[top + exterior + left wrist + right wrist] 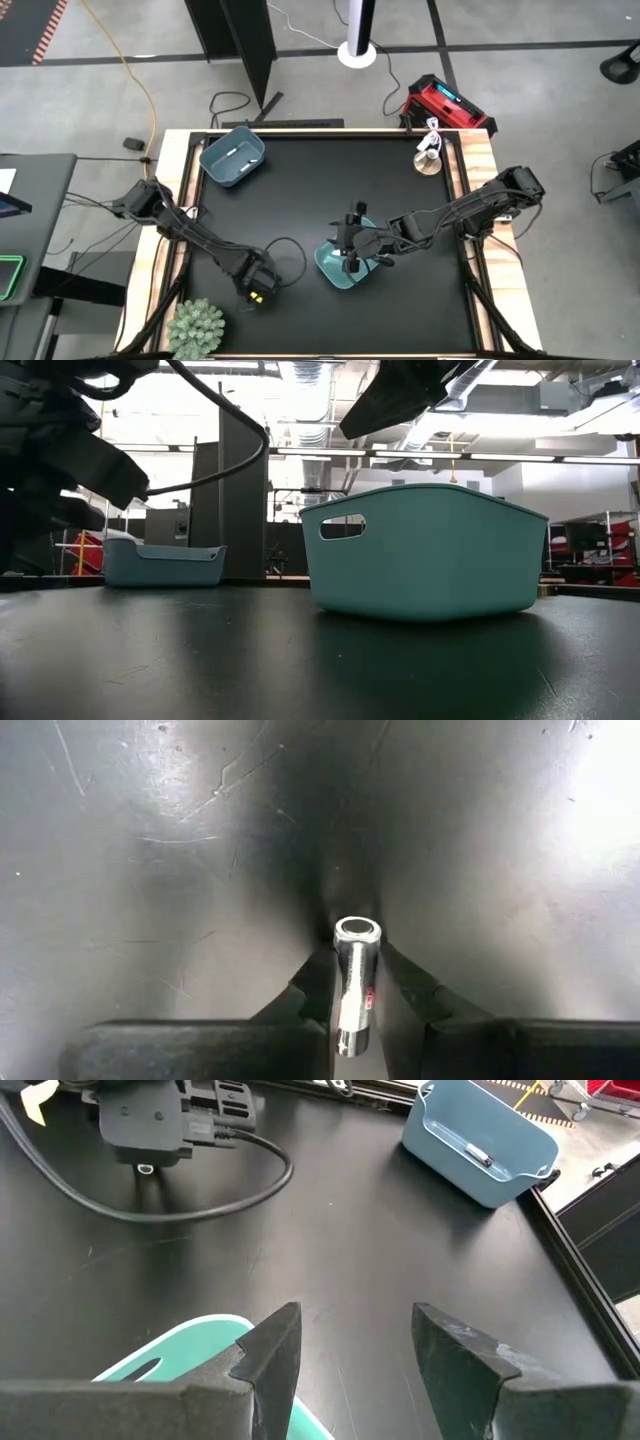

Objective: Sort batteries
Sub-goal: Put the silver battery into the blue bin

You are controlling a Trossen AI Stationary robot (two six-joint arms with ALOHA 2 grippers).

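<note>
Left gripper (355, 1005) clamps a red-marked battery (355, 982) near worktop's front-left; right gripper (350, 1350), jaws apart, empty, over teal bin (335, 266). Next: carry to a bin.

teal bin (190, 1350) cut off, contents hidden

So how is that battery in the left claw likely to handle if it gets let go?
The battery is a smooth, shiny cylinder, so it probably slips easily between the left claw fingers. Set down on its side, it would likely roll across the flat black table. It looks rigid.
</note>
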